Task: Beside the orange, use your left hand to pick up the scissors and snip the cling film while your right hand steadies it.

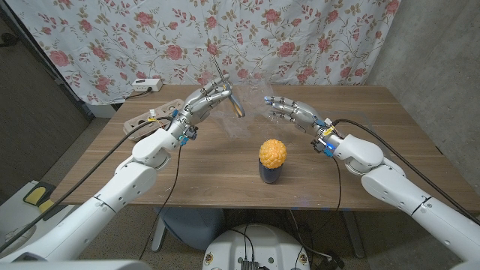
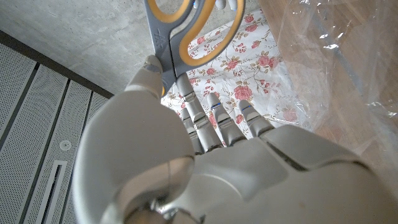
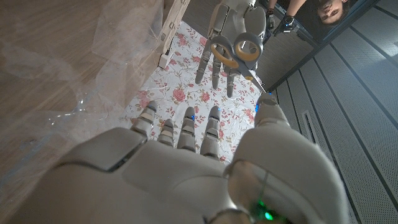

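My left hand grips the scissors above the table's far middle, blades pointing up. Their grey and yellow handles stick out past my fingers in the left wrist view. A thin sheet of cling film hangs in the air between my two hands, and its crinkled surface lies close beside the scissors. My right hand is open near the film's right edge at about the same height. The film and the scissors also show beyond my right hand. The orange sits on a dark cup nearer the front.
A white power strip lies at the table's back left, and a second one near the left edge by my left arm. A floral curtain hangs behind the table. A person is visible in the right wrist view.
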Robot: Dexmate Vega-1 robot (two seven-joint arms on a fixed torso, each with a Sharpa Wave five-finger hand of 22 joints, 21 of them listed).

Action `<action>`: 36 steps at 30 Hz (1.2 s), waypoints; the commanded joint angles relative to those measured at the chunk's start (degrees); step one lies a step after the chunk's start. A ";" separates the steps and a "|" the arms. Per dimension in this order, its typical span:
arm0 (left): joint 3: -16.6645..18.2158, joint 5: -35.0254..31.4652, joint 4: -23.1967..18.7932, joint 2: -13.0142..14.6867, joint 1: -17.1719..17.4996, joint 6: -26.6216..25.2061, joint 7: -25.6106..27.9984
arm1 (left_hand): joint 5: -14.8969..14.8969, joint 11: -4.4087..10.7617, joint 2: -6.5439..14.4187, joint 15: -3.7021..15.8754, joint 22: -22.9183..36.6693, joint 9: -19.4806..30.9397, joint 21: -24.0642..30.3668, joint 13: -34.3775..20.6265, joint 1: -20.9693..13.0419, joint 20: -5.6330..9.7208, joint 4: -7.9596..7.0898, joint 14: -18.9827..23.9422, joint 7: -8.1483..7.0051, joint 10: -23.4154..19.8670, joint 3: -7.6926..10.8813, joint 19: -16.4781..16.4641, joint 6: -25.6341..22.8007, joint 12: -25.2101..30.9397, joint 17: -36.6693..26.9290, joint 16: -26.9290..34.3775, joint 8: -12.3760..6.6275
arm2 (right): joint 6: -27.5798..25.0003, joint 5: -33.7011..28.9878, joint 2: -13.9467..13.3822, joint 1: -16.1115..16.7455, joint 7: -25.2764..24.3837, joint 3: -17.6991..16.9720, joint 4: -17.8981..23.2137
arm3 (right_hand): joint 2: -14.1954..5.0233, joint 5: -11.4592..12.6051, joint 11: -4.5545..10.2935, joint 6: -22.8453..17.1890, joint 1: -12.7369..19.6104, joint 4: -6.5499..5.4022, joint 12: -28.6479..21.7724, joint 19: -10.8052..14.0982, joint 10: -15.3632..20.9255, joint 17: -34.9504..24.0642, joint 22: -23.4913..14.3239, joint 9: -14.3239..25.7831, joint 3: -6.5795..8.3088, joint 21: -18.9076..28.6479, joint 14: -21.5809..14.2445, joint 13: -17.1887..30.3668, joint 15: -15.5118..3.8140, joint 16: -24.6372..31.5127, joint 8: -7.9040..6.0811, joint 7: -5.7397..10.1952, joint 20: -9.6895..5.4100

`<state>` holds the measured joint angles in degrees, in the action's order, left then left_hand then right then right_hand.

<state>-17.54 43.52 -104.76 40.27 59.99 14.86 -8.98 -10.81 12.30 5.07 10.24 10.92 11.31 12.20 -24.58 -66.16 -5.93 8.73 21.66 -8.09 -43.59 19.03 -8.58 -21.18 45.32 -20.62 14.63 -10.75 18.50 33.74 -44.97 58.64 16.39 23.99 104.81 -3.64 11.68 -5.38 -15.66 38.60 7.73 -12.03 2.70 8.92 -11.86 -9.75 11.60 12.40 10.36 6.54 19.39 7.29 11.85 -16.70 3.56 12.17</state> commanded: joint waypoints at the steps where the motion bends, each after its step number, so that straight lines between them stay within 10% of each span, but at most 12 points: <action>1: -0.26 0.27 0.59 -0.18 -0.32 0.38 -0.68 | -0.35 0.49 4.06 1.33 0.20 0.12 0.10 -0.25 -3.53 -0.18 -0.19 -1.44 -0.35 -0.57 0.27 0.18 -0.29 0.14 -0.15 0.07 -0.26 | -5.12 -2.54 -1.68 -2.11 -0.91 1.43 2.75 | 0.14 -0.21 -0.15 0.47 -0.73 -0.34 0.22 -0.75 -0.58 -0.08 -0.09 0.34 0.01 -0.04 0.41 0.21 0.58 -0.04 0.32 -0.67 0.22; 10: -0.80 0.46 1.14 -0.41 -1.19 0.03 -1.36 | -0.29 0.49 4.05 1.41 0.19 0.12 0.14 -0.32 -3.54 -0.21 -0.15 -1.50 -0.43 -0.59 0.29 0.16 -0.46 0.17 -0.19 0.08 -0.33 | -7.58 -3.87 -2.13 -3.02 -2.06 1.97 4.29 | 0.16 -0.22 -1.03 -1.55 -1.36 -0.35 0.26 -2.08 -2.20 -0.24 -0.12 0.56 -0.12 -0.06 0.93 0.34 0.10 0.15 0.08 -4.75 0.21; 36: -1.91 0.57 1.93 -0.74 -2.29 -0.72 -2.35 | -0.17 0.51 4.06 1.36 0.16 0.10 0.21 -0.30 -3.49 -0.23 -0.12 -1.58 -0.39 -0.50 0.33 0.22 -0.58 0.05 -0.34 0.17 -0.37 | -8.64 -6.02 -0.66 -3.47 -4.99 2.98 4.91 | 0.08 -0.79 0.56 -5.56 -1.88 -0.21 -0.82 -1.75 -0.81 -0.36 -0.19 1.04 -0.19 0.52 -0.65 0.50 -0.35 1.11 -0.83 -3.12 0.06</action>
<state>-18.94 44.00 -103.22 39.73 58.31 14.59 -10.86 -10.82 12.29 5.24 10.23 10.93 11.31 12.20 -24.59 -66.13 -6.14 8.73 21.65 -8.29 -43.60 19.03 -8.38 -21.38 45.18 -20.89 14.63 -10.75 10.90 28.04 -45.67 55.80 11.17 26.33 109.43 -3.56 11.01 -5.08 -20.31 37.02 7.50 -12.54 0.56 8.05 -12.14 -9.75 12.40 12.17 10.61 6.29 19.72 6.63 12.55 -16.98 0.57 12.08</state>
